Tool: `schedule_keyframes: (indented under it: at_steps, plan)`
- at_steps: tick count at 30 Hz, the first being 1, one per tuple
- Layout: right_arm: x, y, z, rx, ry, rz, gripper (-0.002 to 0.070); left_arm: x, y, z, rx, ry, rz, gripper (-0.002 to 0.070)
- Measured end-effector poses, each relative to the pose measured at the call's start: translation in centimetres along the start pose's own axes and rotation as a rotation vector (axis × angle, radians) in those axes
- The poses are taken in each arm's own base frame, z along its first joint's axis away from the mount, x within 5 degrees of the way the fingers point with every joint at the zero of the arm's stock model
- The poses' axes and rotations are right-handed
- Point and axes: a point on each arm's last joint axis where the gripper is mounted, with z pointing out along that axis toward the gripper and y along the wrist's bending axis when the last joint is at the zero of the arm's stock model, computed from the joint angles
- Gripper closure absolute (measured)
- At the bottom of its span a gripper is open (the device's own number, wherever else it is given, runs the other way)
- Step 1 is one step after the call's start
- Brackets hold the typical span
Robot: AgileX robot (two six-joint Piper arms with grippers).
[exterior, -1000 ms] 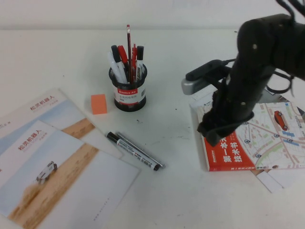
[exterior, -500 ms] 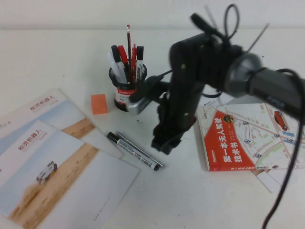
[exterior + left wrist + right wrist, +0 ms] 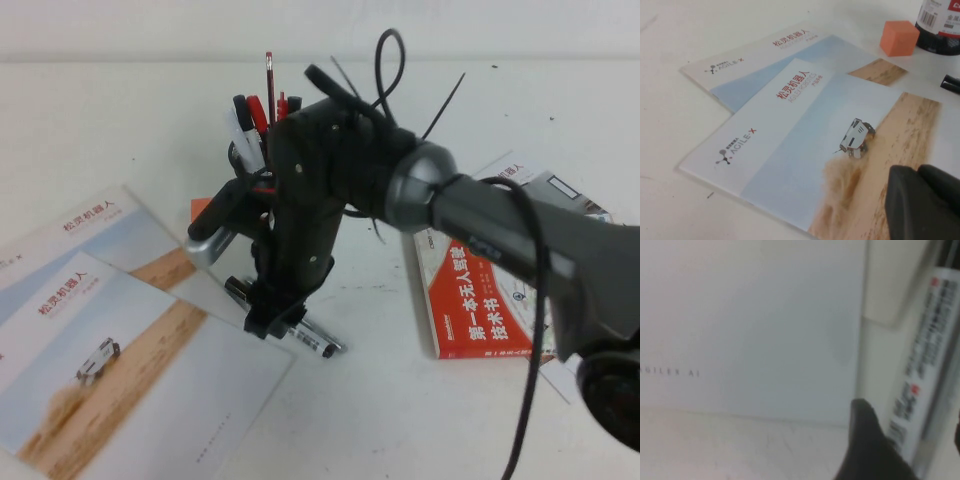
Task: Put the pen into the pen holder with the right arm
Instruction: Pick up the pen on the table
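Observation:
The pen (image 3: 318, 344), a white printed marker with black ends, lies on the table in front of the pen holder (image 3: 238, 160), a black mesh cup full of pens that my right arm mostly hides. My right gripper (image 3: 273, 318) hangs low right over the pen's middle. In the right wrist view the pen (image 3: 920, 355) lies between my open fingers (image 3: 870, 450), with the thin silver pen (image 3: 941, 390) beside it. My left gripper (image 3: 919, 175) is shut and empty above the brochures, out of the high view. The left wrist view also shows the holder's base (image 3: 940, 25) and the pen's cap (image 3: 951, 83).
An orange block (image 3: 200, 208) sits left of the holder; it also shows in the left wrist view (image 3: 898, 37). Two brochures (image 3: 100, 330) overlap at the front left, close to the pens. A red and white book (image 3: 480, 300) lies on the right.
My right arm has swung left from above the book, past the holder, and come down over the pens. The pens, holder and block have not moved.

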Motion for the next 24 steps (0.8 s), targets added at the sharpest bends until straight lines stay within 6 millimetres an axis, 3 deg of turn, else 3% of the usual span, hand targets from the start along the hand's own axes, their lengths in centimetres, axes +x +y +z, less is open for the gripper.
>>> schedule_keyframes:
  at_steps: [8,15,18,22,24]
  plan:
    - [-0.5,0.5,3.4,-0.021,0.046,-0.015,0.0339,0.0,0.0,0.0,0.000,0.000,0.000,0.0676]
    - [-0.5,0.3,3.6,-0.006,0.055,-0.006,0.0344,0.0,0.0,0.0,0.000,0.000,0.000,0.0676]
    - [-0.5,0.3,3.6,-0.004,0.056,-0.005,0.0398,0.0,0.0,0.0,0.000,0.000,0.000,0.0676]
    - [-0.5,0.3,3.5,0.000,0.056,0.017,0.0567,0.0,0.0,0.0,0.000,0.000,0.000,0.0676]
    - [-0.5,0.3,3.5,0.001,0.056,0.034,0.0558,0.0,0.0,0.0,0.000,0.000,0.000,0.0676]
